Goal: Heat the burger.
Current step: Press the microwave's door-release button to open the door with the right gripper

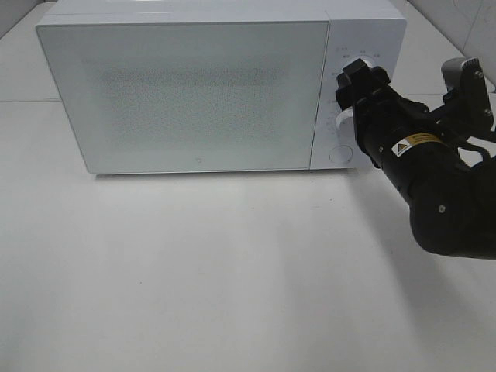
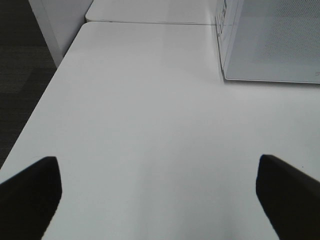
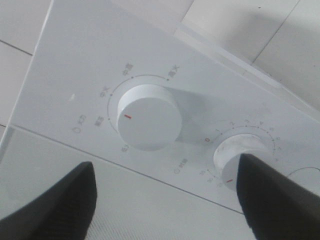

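The burger is hidden; nothing of it shows in any view. The white microwave point(image 1: 186, 93) stands at the back of the table with its frosted door shut. My right gripper point(image 1: 347, 97) is up against the control panel at the microwave's right end. In the right wrist view this gripper point(image 3: 165, 172) is open, with nothing between its black fingers point(image 3: 55, 205). It faces the upper knob point(image 3: 145, 122), and one finger overlaps the edge of the timer knob point(image 3: 237, 152). My left gripper point(image 2: 160, 195) is open over bare table, left of the microwave point(image 2: 275, 45).
A white table point(image 1: 232, 271) lies in front of the microwave. Its left edge point(image 2: 35, 120) drops to dark floor. A third round control point(image 1: 339, 153) sits low on the panel. A second table surface point(image 2: 150, 12) adjoins behind.
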Robot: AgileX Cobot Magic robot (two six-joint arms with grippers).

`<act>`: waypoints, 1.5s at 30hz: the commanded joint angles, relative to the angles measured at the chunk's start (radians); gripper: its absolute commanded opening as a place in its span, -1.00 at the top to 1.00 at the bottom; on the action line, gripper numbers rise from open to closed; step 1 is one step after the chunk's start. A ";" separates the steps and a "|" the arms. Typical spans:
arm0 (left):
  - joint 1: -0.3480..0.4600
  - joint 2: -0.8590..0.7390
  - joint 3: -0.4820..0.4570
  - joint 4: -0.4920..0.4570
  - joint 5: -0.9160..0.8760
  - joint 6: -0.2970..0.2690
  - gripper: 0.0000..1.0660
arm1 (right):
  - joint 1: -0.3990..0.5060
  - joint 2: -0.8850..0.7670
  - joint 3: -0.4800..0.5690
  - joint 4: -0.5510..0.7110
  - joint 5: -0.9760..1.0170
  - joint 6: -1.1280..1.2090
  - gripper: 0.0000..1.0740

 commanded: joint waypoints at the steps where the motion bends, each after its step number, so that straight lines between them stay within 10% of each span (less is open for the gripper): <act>1: 0.002 -0.015 0.000 -0.001 0.001 0.000 -0.84 | -0.001 -0.100 0.018 -0.032 0.134 -0.186 -0.38; 19: 0.002 -0.015 0.000 -0.001 0.001 0.000 -0.84 | -0.003 -0.388 0.017 -0.065 0.674 -0.900 -0.38; 45: 0.002 -0.015 0.000 -0.001 0.001 0.000 -0.84 | -0.003 -0.753 0.017 -0.268 1.396 -0.964 -0.38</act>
